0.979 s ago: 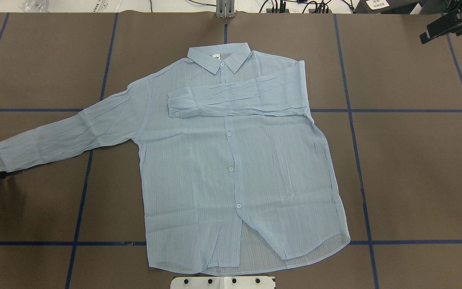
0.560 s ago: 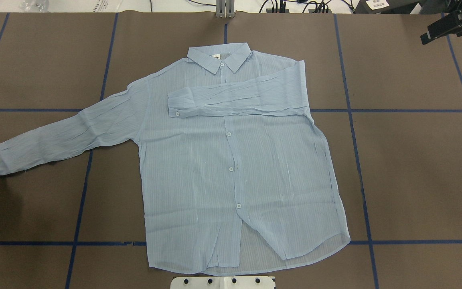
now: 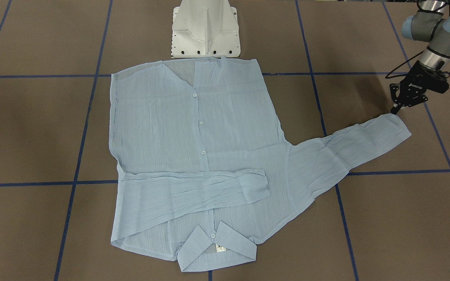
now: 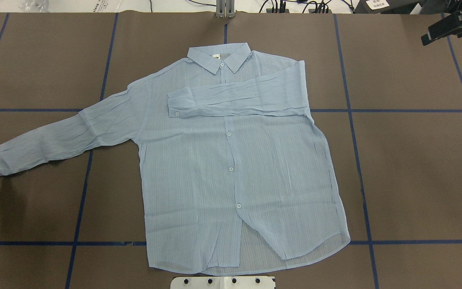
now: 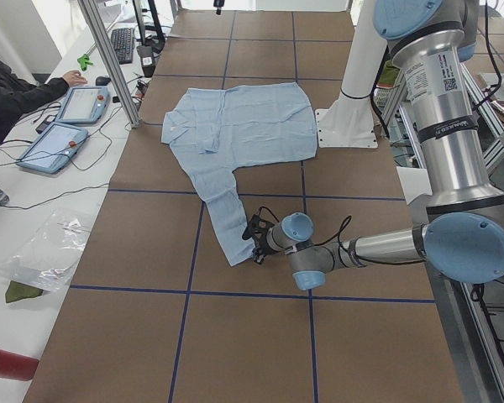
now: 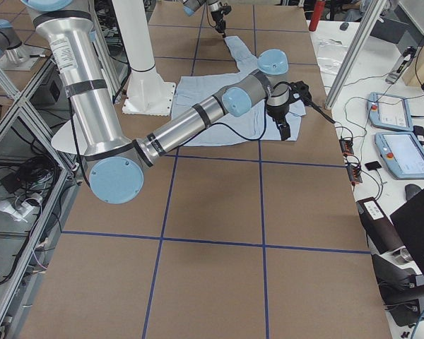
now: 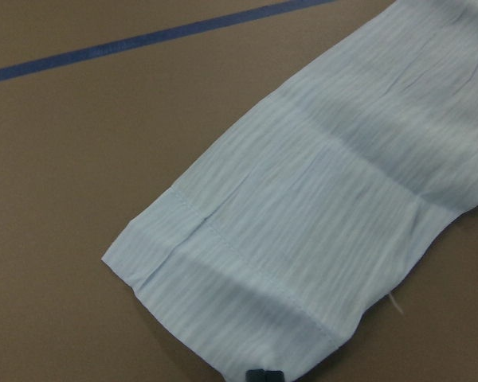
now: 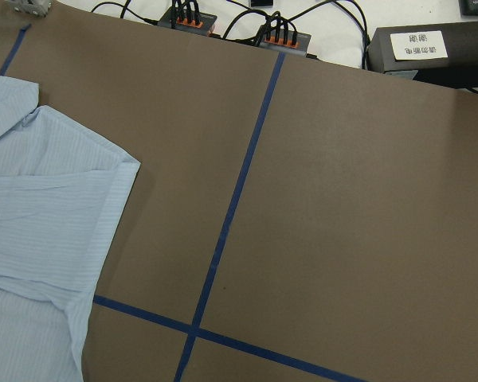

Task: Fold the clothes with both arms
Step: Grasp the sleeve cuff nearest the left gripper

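From across the table, the shirt lay flat and face up on the brown table, with its collar toward the operators and its hem near the white pedestal base. One sleeve was folded across the chest. The other sleeve stretched out to the left gripper, whose tips stood at the corner of the cuff — the jaws were pressed together.

From overhead, the right gripper hung at the far right corner, well apart from the shirt; its jaws were spread.

In the left side view, the near arm reached low to the sleeve end. In the right side view, the near arm was raised over the table.

The left wrist camera showed the cuff lying flat, with one dark fingertip at its rim. The right wrist camera saw the shirt's shoulder beside blue tape lines.
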Robot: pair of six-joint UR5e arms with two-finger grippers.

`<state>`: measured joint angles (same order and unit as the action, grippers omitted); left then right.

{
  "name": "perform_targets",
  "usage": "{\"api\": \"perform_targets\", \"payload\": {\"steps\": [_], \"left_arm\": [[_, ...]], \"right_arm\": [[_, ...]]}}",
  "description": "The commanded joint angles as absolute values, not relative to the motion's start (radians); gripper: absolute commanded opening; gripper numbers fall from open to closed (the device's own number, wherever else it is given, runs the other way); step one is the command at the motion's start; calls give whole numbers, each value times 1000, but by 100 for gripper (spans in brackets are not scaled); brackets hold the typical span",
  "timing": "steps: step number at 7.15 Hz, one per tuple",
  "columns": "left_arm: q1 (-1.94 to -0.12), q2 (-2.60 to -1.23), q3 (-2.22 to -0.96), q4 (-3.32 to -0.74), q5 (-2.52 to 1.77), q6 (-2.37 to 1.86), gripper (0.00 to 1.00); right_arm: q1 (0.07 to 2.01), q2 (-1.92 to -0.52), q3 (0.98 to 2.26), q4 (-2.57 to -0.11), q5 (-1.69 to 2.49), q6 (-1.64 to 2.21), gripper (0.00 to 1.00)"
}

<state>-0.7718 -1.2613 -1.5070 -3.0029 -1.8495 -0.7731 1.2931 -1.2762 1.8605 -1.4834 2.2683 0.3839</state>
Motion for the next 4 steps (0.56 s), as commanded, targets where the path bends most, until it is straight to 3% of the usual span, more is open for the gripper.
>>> {"api": "perform_targets", "payload": {"steps": [1,4], "left_arm": [[-797,-1270,-1595,-2997,-1876,-772,0],[-830,-1429,-1681,-2972,-1890,-790,0]], "right_arm": [[1293,-1278,1859,-1483,2269,383,100],[1292,-1278,1861,-1483,2269,387,100]]}}
